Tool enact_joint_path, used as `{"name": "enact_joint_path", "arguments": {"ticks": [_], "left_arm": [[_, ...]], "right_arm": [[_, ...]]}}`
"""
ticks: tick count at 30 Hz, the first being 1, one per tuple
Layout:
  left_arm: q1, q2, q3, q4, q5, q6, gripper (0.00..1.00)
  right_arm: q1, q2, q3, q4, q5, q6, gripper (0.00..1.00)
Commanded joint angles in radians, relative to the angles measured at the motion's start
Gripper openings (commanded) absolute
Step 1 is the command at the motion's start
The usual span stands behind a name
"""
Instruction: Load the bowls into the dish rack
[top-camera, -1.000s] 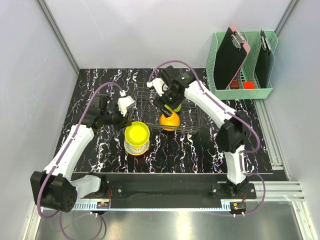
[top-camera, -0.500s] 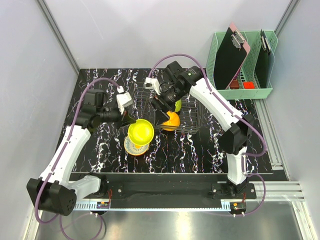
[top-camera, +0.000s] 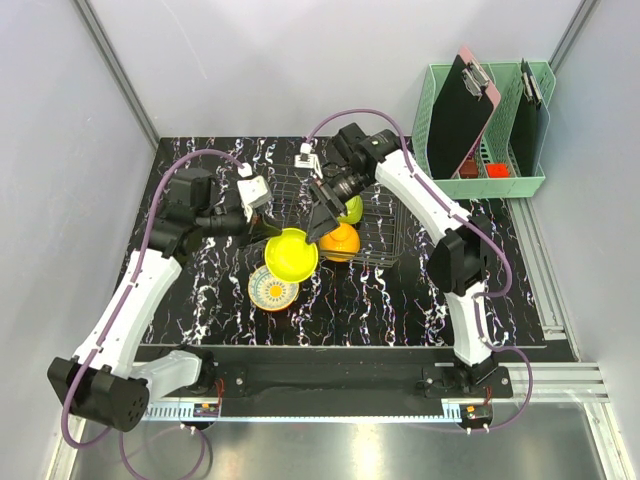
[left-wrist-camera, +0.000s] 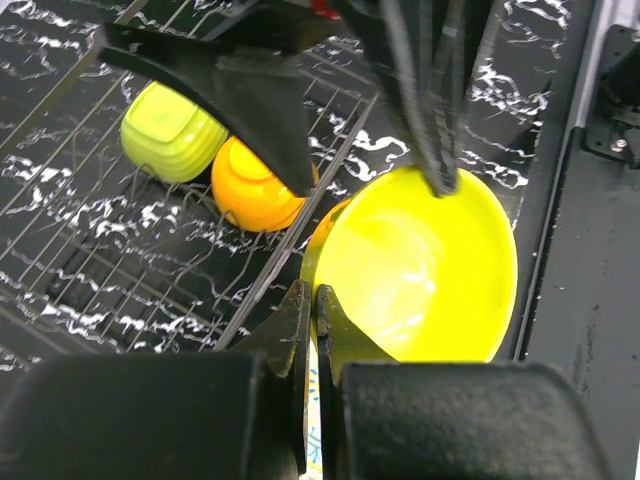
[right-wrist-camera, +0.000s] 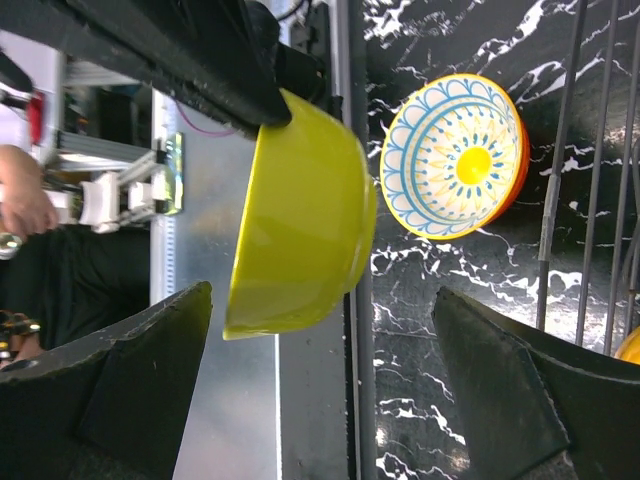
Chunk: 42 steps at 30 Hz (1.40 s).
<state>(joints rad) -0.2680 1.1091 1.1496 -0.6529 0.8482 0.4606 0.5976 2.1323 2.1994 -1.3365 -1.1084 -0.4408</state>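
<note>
My left gripper (top-camera: 274, 238) is shut on the rim of the yellow-green bowl (top-camera: 292, 254), holding it tilted above the table beside the dish rack's (top-camera: 385, 245) left front corner. In the left wrist view the pads (left-wrist-camera: 300, 310) pinch that bowl's (left-wrist-camera: 420, 270) edge. A lime green bowl (top-camera: 351, 209) and an orange bowl (top-camera: 342, 243) lie upside down in the rack. A patterned bowl with a red-orange outside (top-camera: 272, 291) sits on the table under the held bowl. My right gripper (top-camera: 325, 218) is open and empty over the rack, facing the held bowl (right-wrist-camera: 300, 215).
A mint-green plastic basket (top-camera: 480, 130) with clipboards stands at the back right, on the black mat. The rack's wires (left-wrist-camera: 100, 230) run behind the held bowl. The patterned bowl (right-wrist-camera: 455, 170) shows in the right wrist view.
My left gripper has lifted the yellow-green bowl off the patterned bowl and carried it right, toward the rack. My right gripper has drawn back from the orange bowl and turned toward the held bowl.
</note>
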Motion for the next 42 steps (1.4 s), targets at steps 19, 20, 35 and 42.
{"name": "enact_joint_path", "arguments": {"ticks": [19,20,35,42], "left_arm": [[-0.031,0.023,0.099,0.079,0.011,-0.028,0.00],[-0.034,0.021,0.099,0.078,0.006,-0.028,0.00],[-0.053,0.026,0.119,0.078,-0.093,0.018,0.00],[-0.057,0.029,0.110,0.078,-0.100,0.024,0.00]], "right_arm": [[-0.033,0.043,-0.041,-0.115,-0.265,0.028,0.96],[-0.033,0.043,-0.041,-0.113,-0.266,0.031,0.95],[-0.033,0.035,-0.095,-0.107,-0.317,0.037,0.82],[-0.033,0.032,-0.093,-0.109,-0.334,0.037,0.76]]}}
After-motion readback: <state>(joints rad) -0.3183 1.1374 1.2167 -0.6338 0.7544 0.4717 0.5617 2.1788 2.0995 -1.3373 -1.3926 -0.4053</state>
